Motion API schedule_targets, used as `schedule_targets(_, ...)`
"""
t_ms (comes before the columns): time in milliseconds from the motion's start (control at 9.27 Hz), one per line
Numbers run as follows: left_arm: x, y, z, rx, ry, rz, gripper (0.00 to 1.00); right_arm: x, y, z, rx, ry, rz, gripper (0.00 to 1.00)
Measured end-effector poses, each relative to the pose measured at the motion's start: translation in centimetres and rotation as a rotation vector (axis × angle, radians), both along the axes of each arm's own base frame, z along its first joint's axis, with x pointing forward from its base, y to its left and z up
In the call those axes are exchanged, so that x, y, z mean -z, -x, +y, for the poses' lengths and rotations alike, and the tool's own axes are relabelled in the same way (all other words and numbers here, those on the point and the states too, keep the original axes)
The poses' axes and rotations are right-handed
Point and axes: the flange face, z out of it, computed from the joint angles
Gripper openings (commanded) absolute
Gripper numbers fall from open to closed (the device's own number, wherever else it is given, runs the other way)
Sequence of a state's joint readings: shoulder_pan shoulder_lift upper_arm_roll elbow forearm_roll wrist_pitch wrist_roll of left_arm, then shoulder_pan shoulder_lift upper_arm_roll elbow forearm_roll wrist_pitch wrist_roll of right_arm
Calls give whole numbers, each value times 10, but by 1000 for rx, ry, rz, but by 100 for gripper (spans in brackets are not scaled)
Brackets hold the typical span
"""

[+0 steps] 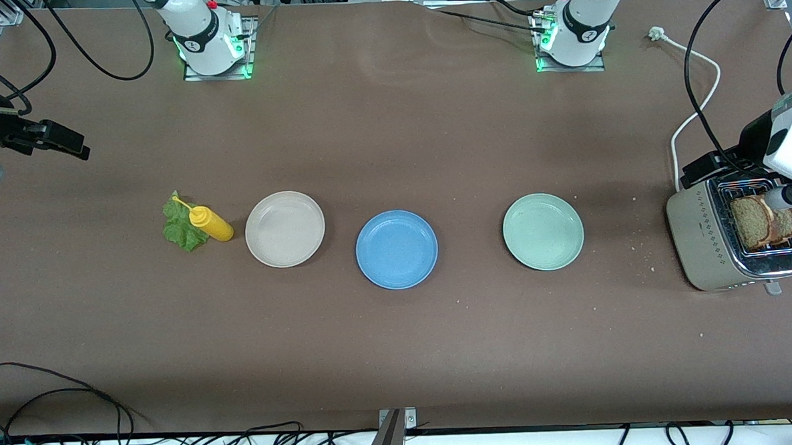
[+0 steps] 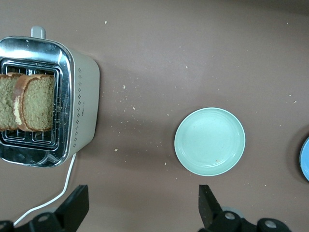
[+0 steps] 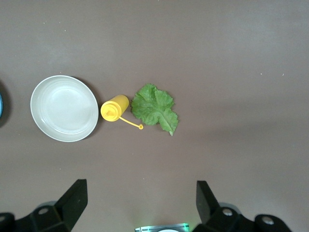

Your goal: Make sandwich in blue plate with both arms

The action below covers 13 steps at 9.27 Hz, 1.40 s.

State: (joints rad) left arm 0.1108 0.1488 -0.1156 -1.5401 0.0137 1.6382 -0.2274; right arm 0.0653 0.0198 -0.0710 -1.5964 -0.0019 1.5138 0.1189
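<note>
Spanning everything, brown table (image 1: 402,356) (crumb-speckled); left gripper (image 2: 140,208) and right gripper (image 3: 137,205) gape empty.

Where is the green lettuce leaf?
The lettuce leaf lies flat on the table at the right arm's end, touching the yellow mustard bottle, which lies on its side between it and the beige plate.

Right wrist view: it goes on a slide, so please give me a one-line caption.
Open right gripper above the table, facing a lettuce leaf, yellow squeeze bottle and beige plate.
</note>
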Motion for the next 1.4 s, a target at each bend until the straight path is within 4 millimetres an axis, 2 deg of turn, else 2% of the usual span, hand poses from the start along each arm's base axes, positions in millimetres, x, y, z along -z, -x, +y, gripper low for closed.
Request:
schedule_targets(647, -3, 1, 4, -8, -1, -5, 100, 0, 0, 0, 0, 0, 0, 100)
schedule_targets(863, -7, 3, 30, -7, -1, -12, 100, 0, 0, 0, 0, 0, 0, 100)
schedule_targets(1187, -12, 8, 91, 4, -27, -31, 100, 0, 0, 0, 0, 0, 0, 100)
schedule_targets(1403, -2, -3, 126, 20, -67, -79, 100, 0, 0, 0, 1, 0, 0, 100)
